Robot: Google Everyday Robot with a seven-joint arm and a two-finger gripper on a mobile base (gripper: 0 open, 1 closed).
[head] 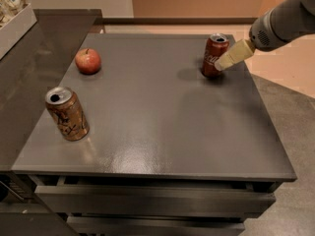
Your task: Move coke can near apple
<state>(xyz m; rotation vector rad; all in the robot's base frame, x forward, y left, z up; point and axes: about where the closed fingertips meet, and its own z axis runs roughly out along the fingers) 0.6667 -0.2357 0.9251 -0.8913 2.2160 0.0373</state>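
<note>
Grey arm (283, 23) from upper right, cream end effector (220, 66) angled down-left.

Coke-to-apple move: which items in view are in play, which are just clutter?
In play:
coke can, upright, far right
apple, far left
gripper, at the coke can's right side

Clutter:
brown-orange can, upright, front left
white bin, top-left corner of view

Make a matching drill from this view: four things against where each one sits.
1. coke can
2. apple
3. brown-orange can
4. gripper

a. near left of the table
b. right beside the coke can
c. far right of the table
d. far left of the table

Pairs: 1-c, 2-d, 3-a, 4-b
</note>
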